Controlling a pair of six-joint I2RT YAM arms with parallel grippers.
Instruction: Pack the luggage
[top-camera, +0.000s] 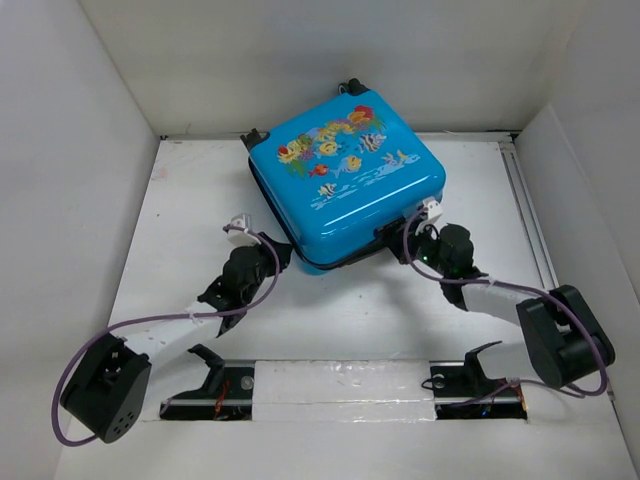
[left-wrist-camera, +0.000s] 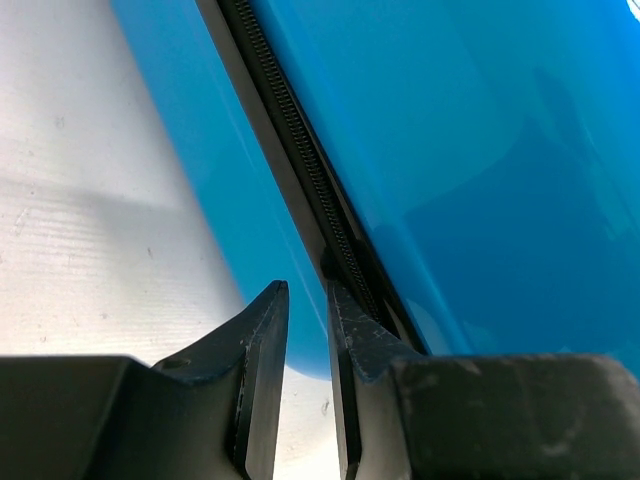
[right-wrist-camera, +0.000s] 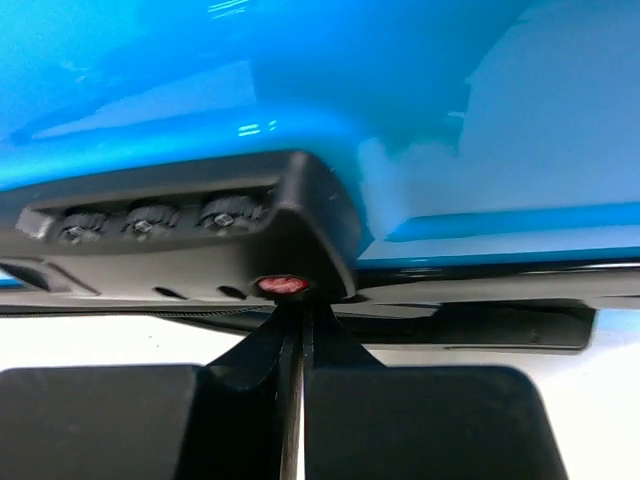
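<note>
The luggage (top-camera: 345, 180), a bright blue hard-shell suitcase, lies flat at the back middle of the table with its cartoon-fish face up and its wheels toward the back wall. My left gripper (top-camera: 284, 258) is at its near-left edge. In the left wrist view the blue shell (left-wrist-camera: 480, 150) and its black zipper (left-wrist-camera: 300, 150) fill the frame, and my left gripper (left-wrist-camera: 306, 290) stands narrowly open and empty, one fingertip against the zipper seam. My right gripper (top-camera: 396, 238) is at the black lock (top-camera: 392, 232) on the near-right edge. In the right wrist view my right gripper (right-wrist-camera: 300, 308) is shut, its tips just below the lock's red button (right-wrist-camera: 283, 285).
White walls enclose the table on the left, back and right. A metal rail (top-camera: 530, 220) runs along the table's right side. The arm bases and a taped strip (top-camera: 340, 385) lie along the near edge. Purple cables loop off both arms.
</note>
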